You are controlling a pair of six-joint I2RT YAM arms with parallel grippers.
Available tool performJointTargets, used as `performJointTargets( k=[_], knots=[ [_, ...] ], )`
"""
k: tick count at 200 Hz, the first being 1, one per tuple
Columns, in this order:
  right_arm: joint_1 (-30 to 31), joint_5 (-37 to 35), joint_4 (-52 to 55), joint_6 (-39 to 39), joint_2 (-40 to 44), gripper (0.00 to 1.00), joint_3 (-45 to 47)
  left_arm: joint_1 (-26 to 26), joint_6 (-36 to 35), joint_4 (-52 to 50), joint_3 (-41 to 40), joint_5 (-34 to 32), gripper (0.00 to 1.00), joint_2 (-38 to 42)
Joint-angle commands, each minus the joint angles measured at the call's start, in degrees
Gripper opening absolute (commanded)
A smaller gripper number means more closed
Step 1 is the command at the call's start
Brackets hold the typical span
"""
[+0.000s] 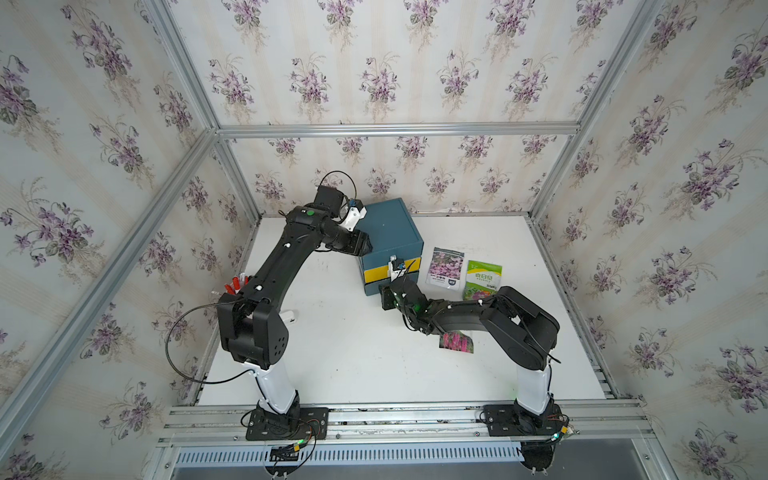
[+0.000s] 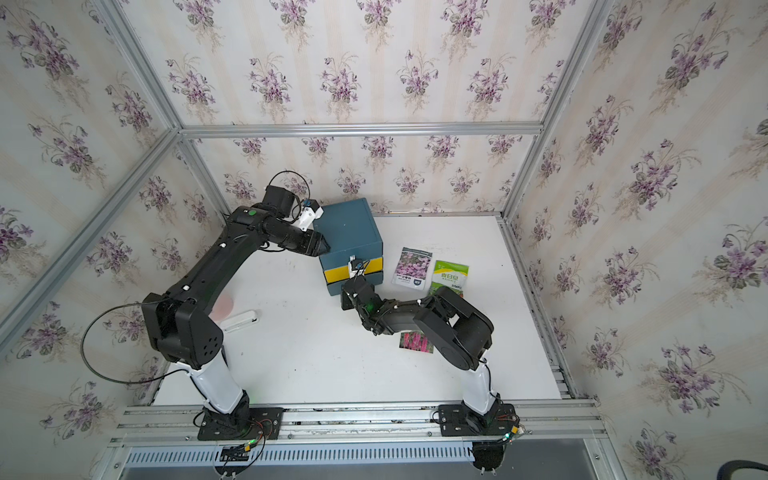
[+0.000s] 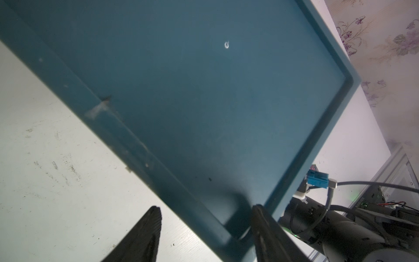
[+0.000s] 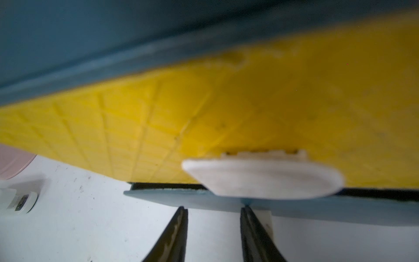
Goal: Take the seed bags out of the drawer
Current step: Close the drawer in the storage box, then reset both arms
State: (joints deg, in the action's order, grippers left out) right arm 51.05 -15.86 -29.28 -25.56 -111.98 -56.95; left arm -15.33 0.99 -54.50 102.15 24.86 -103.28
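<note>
while seed bags [image 1: 445, 268] lie toward the worktop's [image 1: 353, 365] right edge, left gripper [image 3: 206, 206] and right gripper [image 4: 213, 207] gape at the cabinet [image 1: 384, 226].

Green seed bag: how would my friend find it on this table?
Look for the blue drawer box at the back of the white table. Two packets lie flat on the robot's right of it; the green seed bag is the farther one. Unlike the grey-topped packet beside it, its top is bright green.

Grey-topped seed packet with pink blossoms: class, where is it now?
In both top views the grey-topped packet lies flat on the table, right of the blue drawer box, beside the green packet.
</note>
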Motion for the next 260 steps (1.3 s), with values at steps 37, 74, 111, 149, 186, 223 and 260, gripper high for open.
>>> performJointTargets(
  k=[37, 74, 111, 149, 186, 223, 260],
  knots=[
    [-0.5, -1.5, -3.5, -1.7, -0.7, 0.42, -0.8, 0.0, -2.2, -9.0, -0.9, -2.9, 0.66, -0.4],
    [-0.9, -1.4, -3.7, -2.6, -0.4, 0.42, -0.3, 0.0, -2.2, -9.0, -0.9, -2.9, 0.66, -0.5],
    [-0.9, -1.1, -2.1, -2.6, 2.9, 0.44, 1.8, 0.4, -2.0, -8.9, -0.5, -3.2, 0.67, -0.8],
    [-0.9, -0.5, 0.5, -2.8, 9.8, 0.53, 6.5, 0.6, -1.5, -9.1, 1.3, -4.0, 0.7, -1.5],
    [-0.9, -1.8, 4.0, -3.5, 18.5, 0.67, 11.7, 0.6, -0.2, -8.6, 3.8, -5.9, 0.84, -1.9],
    [-1.4, -3.2, 7.4, -3.6, 26.9, 0.81, 16.1, 0.6, 4.3, -2.9, 1.5, -8.0, 1.0, 2.6],
    [-3.3, -2.7, 10.9, -3.1, 34.8, 0.96, 20.0, 0.3, 8.3, 7.8, -7.8, -11.2, 1.0, 13.0]
  ],
)
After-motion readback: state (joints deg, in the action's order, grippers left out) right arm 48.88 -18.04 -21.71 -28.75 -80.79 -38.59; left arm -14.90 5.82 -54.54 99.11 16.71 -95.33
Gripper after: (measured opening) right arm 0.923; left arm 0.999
